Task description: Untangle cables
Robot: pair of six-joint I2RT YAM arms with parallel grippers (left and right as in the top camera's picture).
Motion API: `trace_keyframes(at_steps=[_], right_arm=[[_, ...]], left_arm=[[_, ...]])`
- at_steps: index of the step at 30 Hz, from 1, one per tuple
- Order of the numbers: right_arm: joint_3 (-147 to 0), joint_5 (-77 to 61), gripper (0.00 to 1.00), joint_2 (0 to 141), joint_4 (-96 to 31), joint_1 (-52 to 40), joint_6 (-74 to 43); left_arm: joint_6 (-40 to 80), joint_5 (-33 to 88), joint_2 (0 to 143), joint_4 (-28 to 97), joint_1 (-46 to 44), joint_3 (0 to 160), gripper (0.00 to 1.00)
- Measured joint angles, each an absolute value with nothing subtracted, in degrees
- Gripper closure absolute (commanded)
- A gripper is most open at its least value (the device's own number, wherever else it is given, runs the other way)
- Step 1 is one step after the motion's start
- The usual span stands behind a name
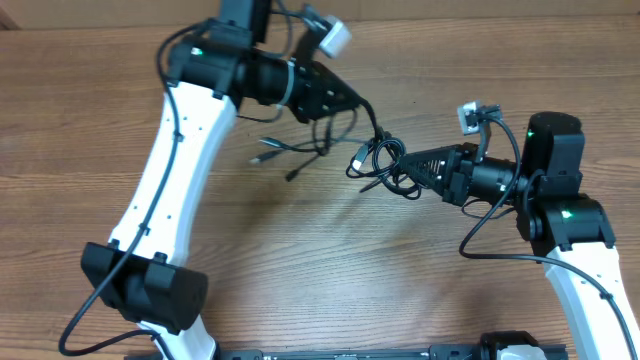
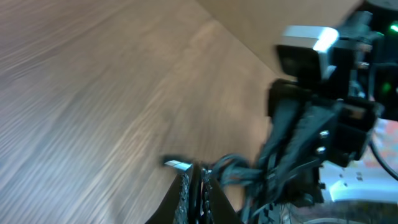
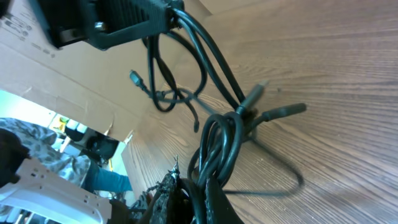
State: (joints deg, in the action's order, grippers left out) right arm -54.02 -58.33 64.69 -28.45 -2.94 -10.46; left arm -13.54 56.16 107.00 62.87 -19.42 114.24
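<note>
obs: cables (image 1: 372, 155) hang as one black bundle between the two arms, fully lifted off the tabletop (image 1: 300, 270). left end effector (image 1: 352, 101) has its fingers drawn together on the upper end of the bundle. right end effector (image 1: 408, 163) is clamped on a coil (image 3: 217, 149) of several loops at the other end. loose ends (image 1: 266, 158) trail down toward the tabletop beside the left arm, apart from the coil.

right wrist view: at least two strands leave the left end effector and run into a tight crossing (image 3: 241, 112) just beside a plug (image 3: 283, 111). the coil sits right under it.

risks (judgement only):
- pulling the arms apart from here would likely cinch the crossing rather than open it. both grips are on the same bundle, so the loops have nowhere to slide.
- the plug could snag inside a loop and lock the tangle.
- thin cord may slip out of a grip under tension. the right side holds several loops, so one could pull free and the rest drop in a heap.
- the two end effectors are near each other. a twist could bring them into contact or catch an arm's own wiring.
- left wrist view is blurred, so i cannot tell how many strands are in that grip. a silvery tip (image 2: 178, 165) shows just beside its fingers.
</note>
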Motion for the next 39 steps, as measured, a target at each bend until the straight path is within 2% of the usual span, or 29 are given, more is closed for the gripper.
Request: trace_keyframes(at_steps=[10,27,28,32,35,39], right_arm=[[-54.02,-52.88,0.96,64.66,-30.85,-5.34,-10.46],[-54.65,-43.44,0.96,64.66,-45.67,-5.78,-7.2],[-54.65,-43.16,0.92,64.66,-45.65,-5.78,-7.2],[-54.65,-42.41,0.89,64.66,-45.6,-5.85,-7.03],[-54.65,-41.63,0.68,64.66,-45.95,-6.04,-7.14],[-54.65,-39.94,0.57,64.66,-47.37,-6.09,-7.01]], left_arm=[[-14.15,56.62,107.04,61.25,-22.06,114.19,0.96],[-15.14,55.92,107.07,67.09,-14.76,113.86,0.96],[-15.18,55.92,107.07,67.59,-14.39,113.86,0.96],[-15.68,55.94,107.07,67.99,-13.98,113.84,0.96],[-16.75,55.94,107.07,67.85,-13.96,113.84,0.96],[-17.41,55.96,107.07,67.61,-13.3,113.84,0.96]])
